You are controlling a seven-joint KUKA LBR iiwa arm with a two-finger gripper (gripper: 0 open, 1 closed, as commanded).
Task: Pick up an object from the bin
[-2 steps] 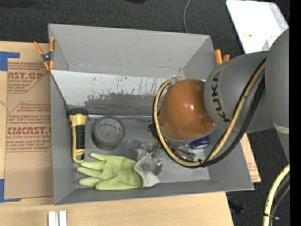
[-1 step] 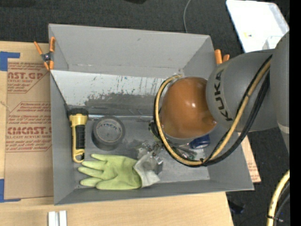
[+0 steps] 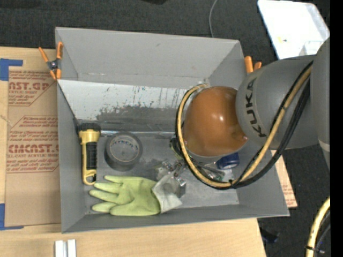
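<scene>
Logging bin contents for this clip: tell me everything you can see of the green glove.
The glove is pale yellow-green, looks rubbery, and lies flat and limp on the floor of the bin, along the front wall. Its spread fingers point left. Its cuff is at the right and is whitish. Its topmost finger comes close to the lower end of the yellow flashlight; whether they touch cannot be told.

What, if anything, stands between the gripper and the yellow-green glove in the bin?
Nothing visible does. The gripper hangs right over the pale cuff end of the glove. The grey tape roll and yellow flashlight lie off to the view's left.
</scene>
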